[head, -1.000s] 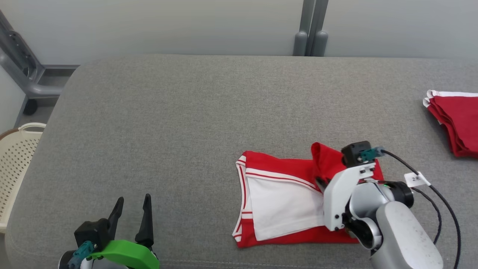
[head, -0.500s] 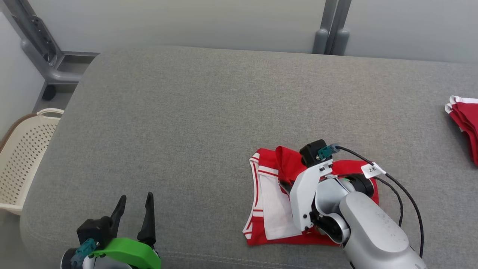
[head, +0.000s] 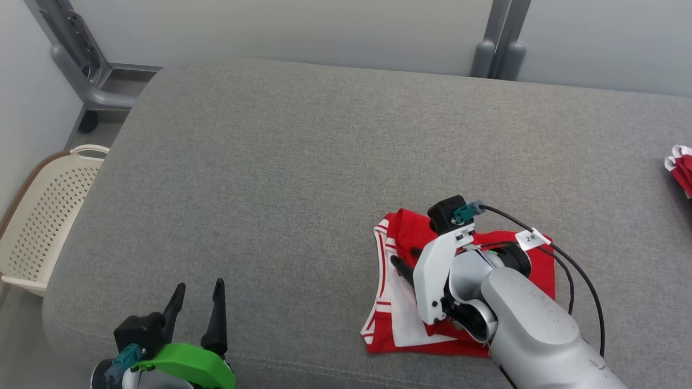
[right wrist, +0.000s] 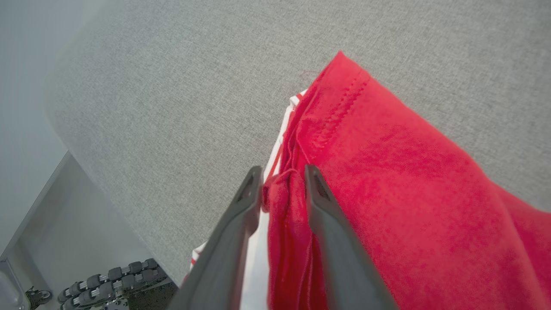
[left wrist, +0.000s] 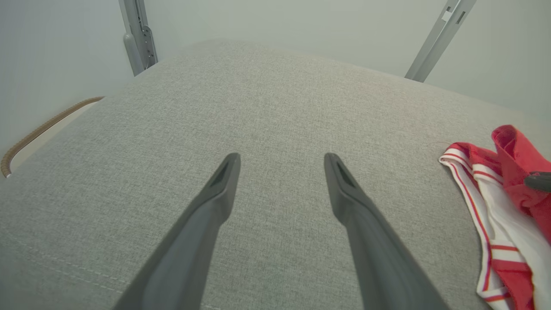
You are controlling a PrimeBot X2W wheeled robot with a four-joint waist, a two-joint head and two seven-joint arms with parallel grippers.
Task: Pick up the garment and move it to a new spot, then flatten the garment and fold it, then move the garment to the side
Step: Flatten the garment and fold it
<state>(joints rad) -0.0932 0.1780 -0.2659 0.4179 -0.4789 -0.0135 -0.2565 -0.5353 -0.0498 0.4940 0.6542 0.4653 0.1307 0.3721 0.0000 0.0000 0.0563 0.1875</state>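
Garment (right wrist: 387, 193) cloth, a bunched red fold, fills the narrow gap between the fingers (right wrist: 241, 215) of the right gripper (right wrist: 282, 172); whether they pinch it or merely flank it cannot be told. Around them the garment, red with white panels and stripes, lies part-folded on the cushion (head: 270, 162), near its front edge and in its right half, partly under the pale right arm (head: 540, 329). The left gripper (left wrist: 282, 159) hovers over the cushion's front left corner, fingers spread wide with nothing between them, well apart from the garment. A cream basket (head: 43, 216) stands off the cushion's left end. More red cloth (head: 680, 167) lies toward the cushion's right end.
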